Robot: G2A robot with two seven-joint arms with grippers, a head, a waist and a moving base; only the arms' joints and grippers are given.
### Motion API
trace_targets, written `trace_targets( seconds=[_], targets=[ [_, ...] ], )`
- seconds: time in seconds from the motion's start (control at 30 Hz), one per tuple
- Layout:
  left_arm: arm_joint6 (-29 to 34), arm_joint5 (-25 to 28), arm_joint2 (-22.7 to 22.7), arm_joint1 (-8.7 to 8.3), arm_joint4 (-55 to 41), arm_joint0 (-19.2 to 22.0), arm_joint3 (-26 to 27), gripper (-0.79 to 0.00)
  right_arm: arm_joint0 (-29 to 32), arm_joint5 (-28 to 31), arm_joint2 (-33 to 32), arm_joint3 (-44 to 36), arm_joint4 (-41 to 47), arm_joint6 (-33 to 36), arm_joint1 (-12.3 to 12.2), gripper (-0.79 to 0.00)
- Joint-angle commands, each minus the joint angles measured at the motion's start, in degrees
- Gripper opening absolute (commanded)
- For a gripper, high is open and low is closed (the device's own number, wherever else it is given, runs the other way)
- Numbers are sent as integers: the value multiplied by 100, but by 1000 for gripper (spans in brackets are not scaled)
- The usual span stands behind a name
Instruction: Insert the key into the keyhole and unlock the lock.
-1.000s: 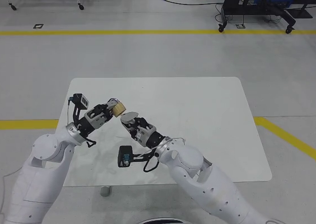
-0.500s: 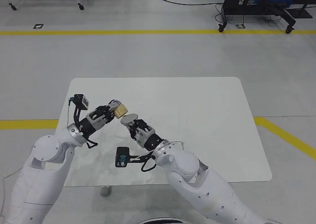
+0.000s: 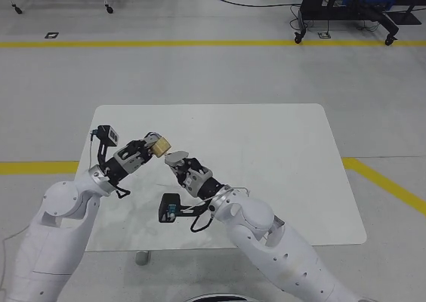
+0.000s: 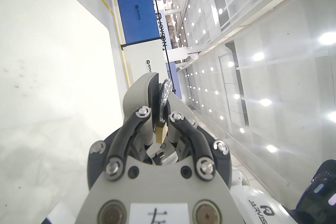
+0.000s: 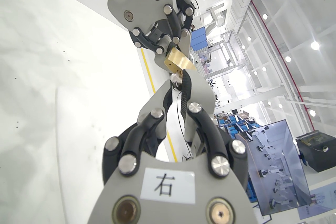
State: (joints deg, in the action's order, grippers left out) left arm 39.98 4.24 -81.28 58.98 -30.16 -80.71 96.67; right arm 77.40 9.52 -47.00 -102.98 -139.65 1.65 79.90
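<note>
Right now your left fingers (image 4: pixel 139 99) are clamped on the brass lock (image 5: pixel 179 62), held up above the desk (image 3: pixel 273 151). Your right fingers (image 5: pixel 202 93) are slightly open around the key (image 5: pixel 175 77), whose tip touches the lock.

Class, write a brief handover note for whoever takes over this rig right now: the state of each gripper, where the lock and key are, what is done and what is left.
Left gripper: shut on the brass lock, held in the air above the table.
Right gripper: slightly open around the key, close against the lock's exposed end.
Done: both things are off the table and lined up end to end.
Left: whether the key has entered the keyhole cannot be seen. Most likely it needs to be seated fully, then turned until the lock opens.
</note>
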Motion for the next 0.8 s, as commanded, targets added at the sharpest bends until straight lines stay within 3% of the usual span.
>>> trace_targets(
  seconds=[0.0,0.1,0.2,0.43,0.77],
  targets=[
    [1,-34,9,6,-16,41,-38,-785,-1,62,7,-18,4,-21,-1,-499],
    [-13,-70,-7,13,-57,100,-104,-785,12,192,-25,-58,59,-98,-15,-542],
    [-34,-76,-38,21,-112,173,-180,-785,57,321,-96,-136,129,-215,-41,-773],
    [-1,184,-86,30,-11,176,-166,-785,32,958,-245,-218,380,-521,-103,-785],
    [698,838,-85,3,376,7,-26,-785,9,1166,-321,-235,570,-652,-143,-785]
  ],
)
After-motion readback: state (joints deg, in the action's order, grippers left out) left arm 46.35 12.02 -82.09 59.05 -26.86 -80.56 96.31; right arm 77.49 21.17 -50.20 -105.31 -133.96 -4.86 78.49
